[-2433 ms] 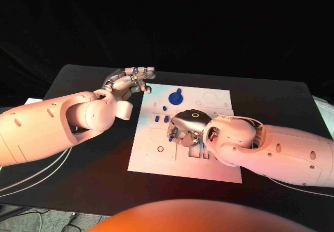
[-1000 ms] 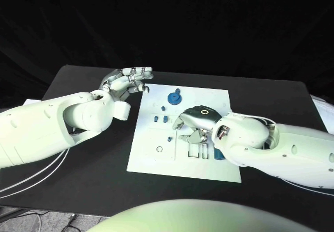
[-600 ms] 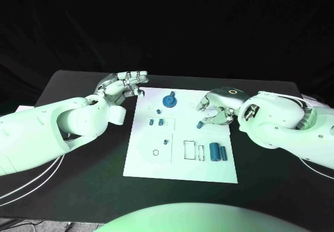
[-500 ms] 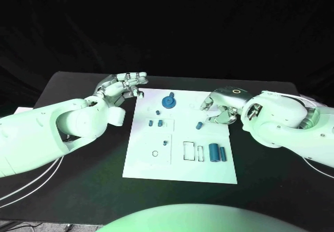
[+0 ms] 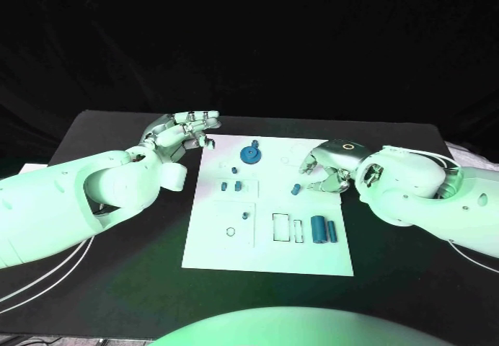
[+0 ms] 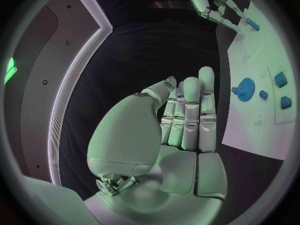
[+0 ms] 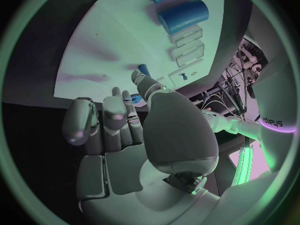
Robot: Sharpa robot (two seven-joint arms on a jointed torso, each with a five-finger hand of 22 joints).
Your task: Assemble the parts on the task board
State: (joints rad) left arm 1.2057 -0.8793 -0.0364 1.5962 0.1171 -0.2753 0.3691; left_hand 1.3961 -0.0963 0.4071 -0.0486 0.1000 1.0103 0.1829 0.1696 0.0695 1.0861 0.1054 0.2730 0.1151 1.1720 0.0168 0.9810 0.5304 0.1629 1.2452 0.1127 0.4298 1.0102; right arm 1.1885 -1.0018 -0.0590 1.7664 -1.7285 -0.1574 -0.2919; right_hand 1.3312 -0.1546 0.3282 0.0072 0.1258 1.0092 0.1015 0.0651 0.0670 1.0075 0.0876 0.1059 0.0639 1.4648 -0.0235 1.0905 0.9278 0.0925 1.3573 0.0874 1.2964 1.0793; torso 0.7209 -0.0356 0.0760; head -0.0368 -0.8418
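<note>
On the task board [image 5: 265, 252], two blue cylinders [image 5: 324, 231] lie beside the empty slots at the near right. Left robot hand [image 5: 185, 130] released; right robot hand [image 5: 324, 167] curled, holding nothing.

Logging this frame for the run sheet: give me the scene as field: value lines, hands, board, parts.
left hand: open, holds nothing, at the board's far left corner
right hand: fingers curled above the board's right side; holds nothing
task board: white plate on the black table
gear part: blue, near the board's far edge
two cylinder parts: blue, side by side at the board's right
small part: blue, on the board beside the right hand's fingers
</note>
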